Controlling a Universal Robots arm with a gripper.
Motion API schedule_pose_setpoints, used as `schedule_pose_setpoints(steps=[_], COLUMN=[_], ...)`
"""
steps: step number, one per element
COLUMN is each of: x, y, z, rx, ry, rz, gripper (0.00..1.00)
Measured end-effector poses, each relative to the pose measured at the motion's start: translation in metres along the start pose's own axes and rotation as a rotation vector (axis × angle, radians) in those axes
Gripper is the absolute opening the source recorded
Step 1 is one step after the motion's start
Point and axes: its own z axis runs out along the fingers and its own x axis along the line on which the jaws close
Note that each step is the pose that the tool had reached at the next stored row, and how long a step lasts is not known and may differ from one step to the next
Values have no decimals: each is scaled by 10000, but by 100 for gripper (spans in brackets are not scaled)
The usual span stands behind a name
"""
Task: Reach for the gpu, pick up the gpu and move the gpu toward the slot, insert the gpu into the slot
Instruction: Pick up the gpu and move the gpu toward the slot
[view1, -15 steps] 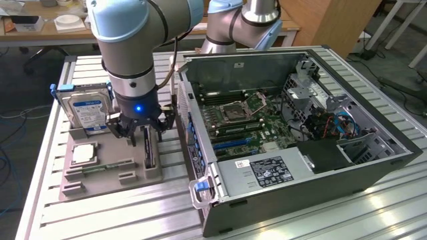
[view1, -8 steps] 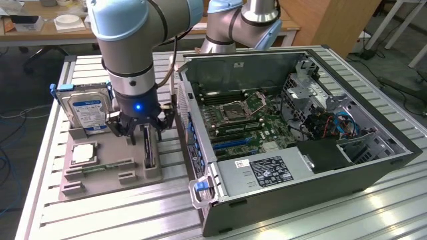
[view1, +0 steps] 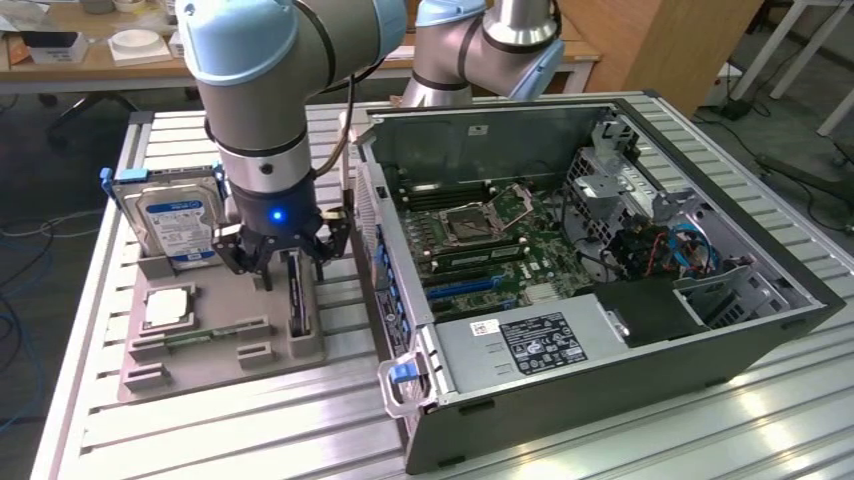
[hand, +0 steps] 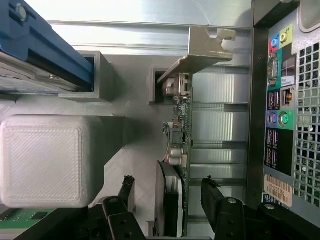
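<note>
My end effector is wide open, a finger on each side of but not touching the gpu, which stands on edge in the gray holder by the computer case; a crooked squeeze could tip it, and the arm hides its top end.

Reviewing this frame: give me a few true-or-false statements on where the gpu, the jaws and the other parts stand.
1. The gpu stands on edge in the grey holder. True.
2. The gripper has its jaws shut on the gpu. False: the jaws are open, one on each side of it.
3. The hard drive lies flat inside the computer case. False: it stands upright in the holder, outside the case.
4. The computer case is open, its motherboard showing. True.
</note>
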Motion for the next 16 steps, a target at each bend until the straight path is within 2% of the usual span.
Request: schedule_pose_setpoints(steps=[8,9,14,15,16], x=[0,0,0,0,0], y=[0,0,0,0,0], z=[1,1,1,1,1], rx=[-1,-1,-1,-1,-1], ry=[-1,-2,-2,-2,-2], rz=[0,0,0,-1,0], gripper=[64,56,55,48,48])
